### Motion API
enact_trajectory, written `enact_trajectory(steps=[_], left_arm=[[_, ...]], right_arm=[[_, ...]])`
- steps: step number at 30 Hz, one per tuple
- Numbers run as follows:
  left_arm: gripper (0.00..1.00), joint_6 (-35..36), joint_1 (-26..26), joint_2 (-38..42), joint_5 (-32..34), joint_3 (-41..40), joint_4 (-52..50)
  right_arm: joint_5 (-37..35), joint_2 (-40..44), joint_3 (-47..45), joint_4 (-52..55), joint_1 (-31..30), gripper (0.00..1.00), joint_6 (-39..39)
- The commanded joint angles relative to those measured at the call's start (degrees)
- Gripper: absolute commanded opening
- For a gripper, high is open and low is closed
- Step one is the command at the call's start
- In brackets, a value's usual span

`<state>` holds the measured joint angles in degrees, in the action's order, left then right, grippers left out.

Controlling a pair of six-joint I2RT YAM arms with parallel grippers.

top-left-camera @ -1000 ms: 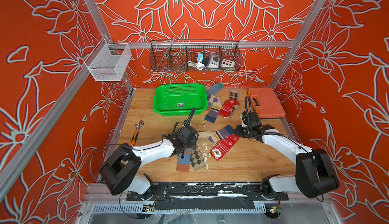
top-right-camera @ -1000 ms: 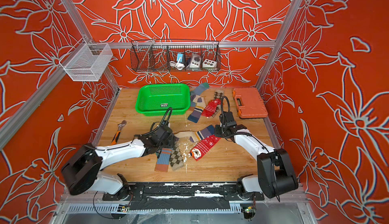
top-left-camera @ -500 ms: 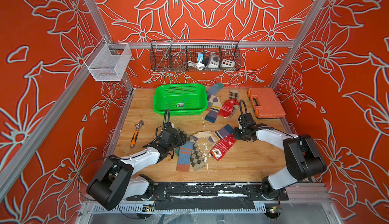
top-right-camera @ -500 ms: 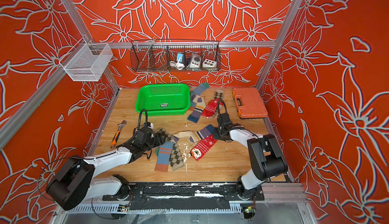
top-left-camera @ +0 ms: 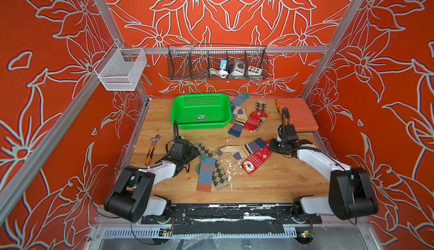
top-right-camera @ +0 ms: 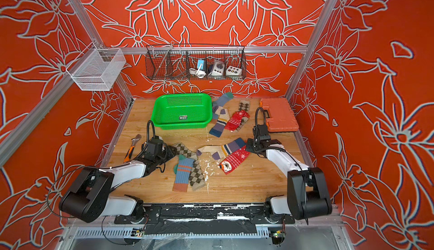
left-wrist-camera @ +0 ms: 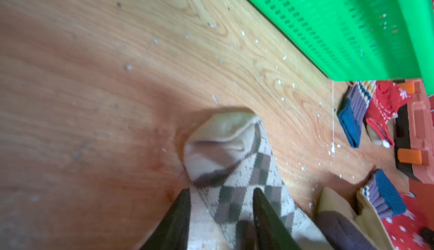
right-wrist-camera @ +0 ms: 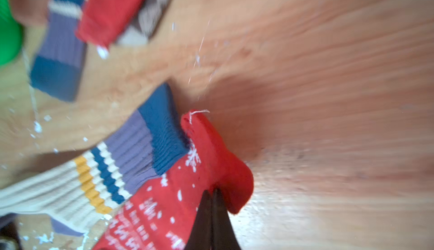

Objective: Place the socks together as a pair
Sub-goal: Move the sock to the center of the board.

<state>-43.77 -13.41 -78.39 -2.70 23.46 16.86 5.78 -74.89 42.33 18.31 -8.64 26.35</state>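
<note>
Pinching red snowflake sock [right-wrist-camera: 164,213] cuff, right gripper [right-wrist-camera: 211,192] fingers pressed together; left gripper [left-wrist-camera: 222,197] fingers apart, straddling argyle sock [left-wrist-camera: 234,162] on wooden table [left-wrist-camera: 94,72], near green basket [left-wrist-camera: 352,26].

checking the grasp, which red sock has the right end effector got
The front red sock, overlapping the beige striped sock; the other red sock lies farther back, untouched.

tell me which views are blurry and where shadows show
right wrist view: motion blur throughout, far striped sock smeared, red snowflake sock crisper near the lens; left wrist view: argyle sock sharp, soft shadow round its end, table blurry away from it; both top views: sharp and evenly lit.
</note>
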Motion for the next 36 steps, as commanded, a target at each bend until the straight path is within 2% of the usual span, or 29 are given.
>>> enact_trajectory(steps=[1, 6, 10, 11, 14, 17, 21, 27, 28, 32, 36], left_arm=[[0.43, -0.28, 0.99, 0.73, 0.11, 0.85, 0.34], [0.43, 0.44, 1.28, 0.39, 0.51, 2.10, -0.96], [0.44, 1.94, 1.37, 1.62, 3.34, 3.82, -3.66], [0.45, 2.50, 1.37, 1.91, 4.01, 4.39, -4.23], [0.52, 4.13, 1.45, 1.48, 4.96, 6.37, -5.70], [0.58, 5.71, 1.48, -1.49, 4.95, 8.78, -7.38], [0.59, 7.58, 1.72, -6.20, 3.95, 12.36, -9.23], [0.55, 10.99, 1.72, -12.77, 3.87, 16.53, -12.01], [0.52, 11.23, 1.72, -13.27, 4.29, 16.40, -12.05], [0.24, 11.35, 1.72, -13.71, 4.64, 14.29, -10.61], [0.08, 11.17, 1.72, -13.35, 6.02, 12.95, -10.17]], right_arm=[[-3.13, 5.76, -1.68, 2.48, 3.12, 0.00, 0.08], [-4.93, 13.29, -4.84, 1.89, 9.24, 0.00, 1.18], [-3.03, 16.60, -8.02, -0.65, 14.43, 0.00, 2.63], [-2.56, 17.20, -8.47, -1.05, 15.25, 0.05, 2.81], [-1.83, 18.17, -9.13, -1.89, 15.64, 0.20, 3.01], [0.48, 17.82, -8.98, -2.16, 15.67, 0.28, 2.94], [3.90, 17.55, -8.51, -2.27, 15.60, 0.33, 2.81], [6.17, 19.02, -8.39, -2.17, 15.67, 0.35, 2.74], [6.36, 19.28, -8.04, -1.85, 15.62, 0.35, 2.61], [7.43, 19.44, -7.36, -1.72, 15.67, 0.35, 2.57], [8.56, 18.66, -7.36, -2.42, 15.50, 0.34, 2.66]])
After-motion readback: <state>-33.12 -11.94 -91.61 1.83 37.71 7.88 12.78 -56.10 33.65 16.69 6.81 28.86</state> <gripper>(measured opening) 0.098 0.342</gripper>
